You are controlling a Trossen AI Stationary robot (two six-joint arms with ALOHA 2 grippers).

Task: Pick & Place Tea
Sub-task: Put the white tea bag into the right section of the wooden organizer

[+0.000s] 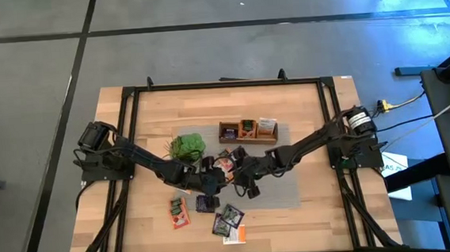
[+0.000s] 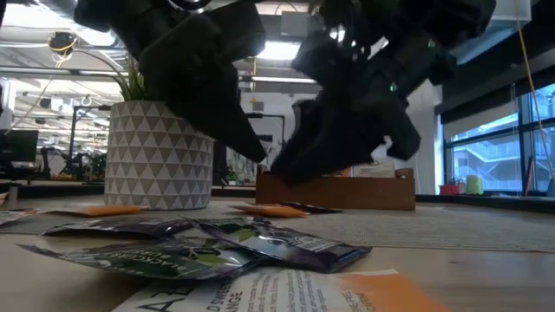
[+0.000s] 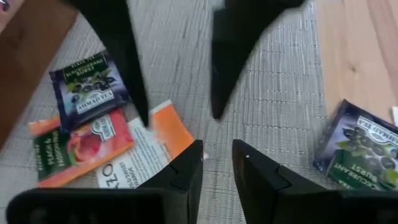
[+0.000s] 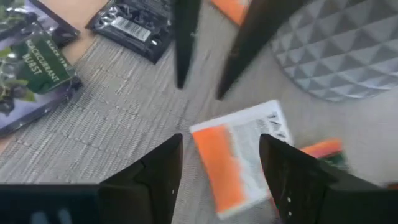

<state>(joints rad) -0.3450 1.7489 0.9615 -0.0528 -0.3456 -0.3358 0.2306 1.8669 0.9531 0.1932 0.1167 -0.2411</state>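
Note:
My two grippers meet over the grey mat [image 1: 285, 187] near the table's middle. My right gripper [image 4: 221, 142] is open, its fingers on either side above a white-and-orange tea sachet [image 4: 239, 158] that lies on the mat. My left gripper [image 3: 217, 157] faces it, open, with only mat between its fingers. Beside that sachet [image 3: 146, 155] lie an orange-red sachet [image 3: 81, 146] and a dark purple one [image 3: 90, 87]. More sachets lie toward the near edge: orange-red [image 1: 179, 211], dark [image 1: 206, 203], dark with green [image 1: 230, 217].
The wooden three-compartment box [image 1: 247, 130] stands on the mat beyond the grippers. The potted plant [image 1: 187, 147], in a patterned pot [image 2: 156, 156], stands close beside my left arm. Black frame rails [image 1: 332, 118] run along the table's edges.

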